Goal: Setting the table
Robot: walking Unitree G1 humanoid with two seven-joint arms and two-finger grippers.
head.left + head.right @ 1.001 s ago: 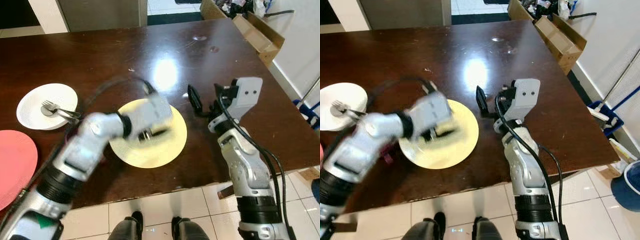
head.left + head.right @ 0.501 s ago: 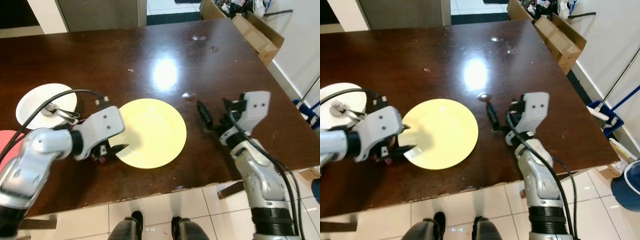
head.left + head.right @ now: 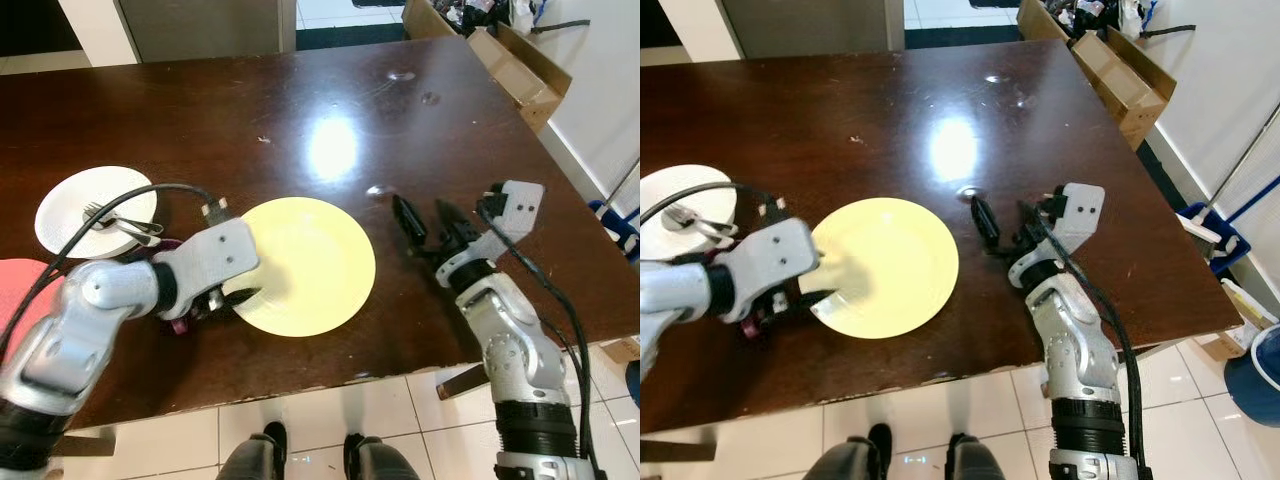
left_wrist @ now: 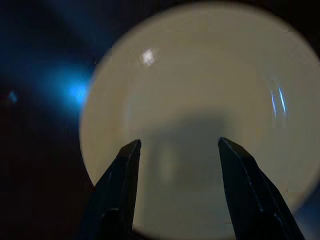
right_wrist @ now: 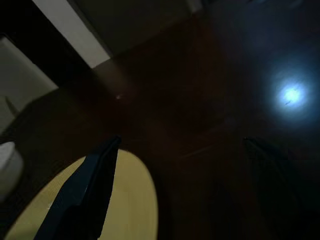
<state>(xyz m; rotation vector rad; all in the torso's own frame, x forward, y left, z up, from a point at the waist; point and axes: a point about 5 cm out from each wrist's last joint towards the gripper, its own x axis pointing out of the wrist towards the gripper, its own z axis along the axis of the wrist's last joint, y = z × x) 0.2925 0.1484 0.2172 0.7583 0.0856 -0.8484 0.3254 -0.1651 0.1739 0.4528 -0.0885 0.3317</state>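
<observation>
Yellow plate (image 3: 305, 265) unmoved, right gripper (image 3: 428, 225) now farther off.

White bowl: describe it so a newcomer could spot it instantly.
On the dark wooden table, look to the robot's far left, beyond the yellow plate. The white bowl sits there, smaller and deeper than the plates, and has a metal fork lying in it.

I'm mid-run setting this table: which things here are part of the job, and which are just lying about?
Part of the job:
yellow plate, at the open left gripper
white bowl holding a fork
red plate at the table's left edge
open right gripper, empty, right of the yellow plate

Lying about:
cardboard boxes beyond the table
blue bin on the floor
</observation>
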